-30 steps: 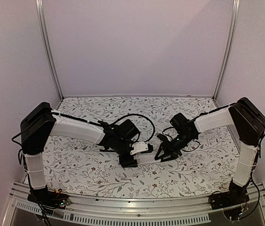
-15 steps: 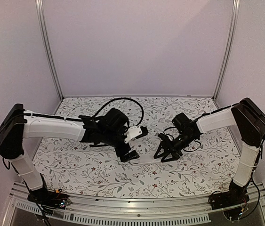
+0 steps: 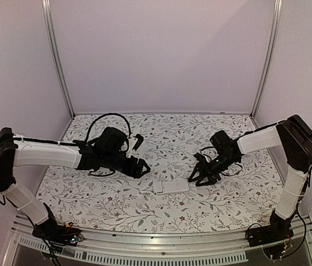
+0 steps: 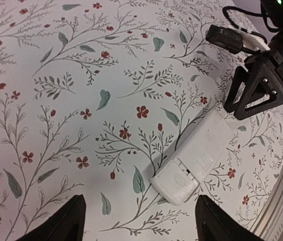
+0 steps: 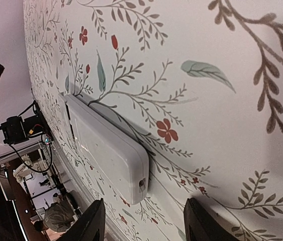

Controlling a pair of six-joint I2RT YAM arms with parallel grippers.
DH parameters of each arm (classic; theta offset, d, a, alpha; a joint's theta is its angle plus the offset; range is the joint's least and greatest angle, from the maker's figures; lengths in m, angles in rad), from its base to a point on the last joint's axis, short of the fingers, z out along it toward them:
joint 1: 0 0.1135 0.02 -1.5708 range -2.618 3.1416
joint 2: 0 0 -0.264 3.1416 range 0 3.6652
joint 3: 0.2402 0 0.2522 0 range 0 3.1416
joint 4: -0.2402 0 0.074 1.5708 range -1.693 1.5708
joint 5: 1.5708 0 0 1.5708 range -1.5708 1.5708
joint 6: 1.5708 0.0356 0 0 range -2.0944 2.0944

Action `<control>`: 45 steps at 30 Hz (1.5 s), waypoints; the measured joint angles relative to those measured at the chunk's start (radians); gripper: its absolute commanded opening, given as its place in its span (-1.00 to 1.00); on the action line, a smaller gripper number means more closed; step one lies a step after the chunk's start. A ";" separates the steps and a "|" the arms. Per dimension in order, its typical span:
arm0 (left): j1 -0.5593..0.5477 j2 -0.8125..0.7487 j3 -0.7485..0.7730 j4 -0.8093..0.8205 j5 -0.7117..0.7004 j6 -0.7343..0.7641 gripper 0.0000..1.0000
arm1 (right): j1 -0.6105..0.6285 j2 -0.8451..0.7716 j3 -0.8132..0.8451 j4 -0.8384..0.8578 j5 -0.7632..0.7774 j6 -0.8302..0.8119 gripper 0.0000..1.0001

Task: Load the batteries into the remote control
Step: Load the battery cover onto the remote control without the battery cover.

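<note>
The remote control lies flat on the floral table, plain white back up, its small cover seated at the left end. It also shows in the left wrist view and in the right wrist view. My left gripper is open and empty, to the left of the remote and apart from it. My right gripper is open and empty just right of the remote's end, not touching it. The batteries are out of view.
The floral tablecloth covers the table. White walls with metal posts close off the back and sides. A metal rail runs along the near edge. The right arm's cables loop close to its wrist.
My left arm has drawn back to the left and away from the remote, which now lies alone on the table. My right gripper has shifted slightly right.
</note>
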 measured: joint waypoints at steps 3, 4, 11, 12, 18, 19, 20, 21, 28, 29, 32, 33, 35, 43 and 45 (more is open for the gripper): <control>-0.001 0.029 -0.050 0.044 0.026 -0.105 0.23 | 0.002 0.005 0.000 0.004 -0.001 0.002 -0.02; -0.001 0.044 -0.059 0.062 0.036 -0.138 0.17 | 0.002 0.006 0.000 0.005 -0.001 0.003 -0.04; -0.009 0.162 -0.089 0.210 0.107 -0.306 -0.09 | 0.014 0.016 0.002 0.013 -0.005 0.005 -0.11; -0.011 0.175 -0.089 0.227 0.114 -0.323 -0.11 | 0.016 0.019 0.003 0.015 -0.007 0.005 -0.13; -0.021 0.223 -0.104 0.320 0.149 -0.401 -0.22 | 0.020 0.026 0.004 0.019 -0.018 0.007 -0.18; -0.023 0.227 -0.106 0.330 0.151 -0.410 -0.25 | 0.022 0.027 0.004 0.020 -0.019 0.008 -0.18; -0.024 0.232 -0.106 0.336 0.154 -0.417 -0.27 | 0.023 0.029 0.004 0.020 -0.021 0.009 -0.19; -0.027 0.236 -0.106 0.343 0.156 -0.422 -0.28 | 0.025 0.031 0.004 0.022 -0.024 0.009 -0.20; -0.041 0.289 -0.082 0.351 0.174 -0.420 -0.39 | 0.031 0.040 0.006 0.029 -0.035 0.012 -0.27; -0.041 0.294 -0.077 0.350 0.175 -0.418 -0.39 | 0.031 0.042 0.006 0.029 -0.035 0.013 -0.28; -0.041 0.301 -0.069 0.349 0.179 -0.410 -0.43 | 0.032 0.043 0.006 0.032 -0.037 0.015 -0.30; -0.041 0.301 -0.069 0.347 0.180 -0.407 -0.46 | 0.034 0.044 0.006 0.033 -0.037 0.016 -0.30; -0.042 0.301 -0.068 0.344 0.183 -0.404 -0.48 | 0.036 0.046 0.006 0.034 -0.040 0.016 -0.31; -0.057 0.301 -0.042 0.293 0.183 -0.370 -0.50 | 0.039 0.051 0.006 0.037 -0.047 0.016 -0.36; -0.061 0.301 -0.035 0.283 0.183 -0.365 -0.51 | 0.043 0.052 0.006 0.037 -0.047 0.016 -0.37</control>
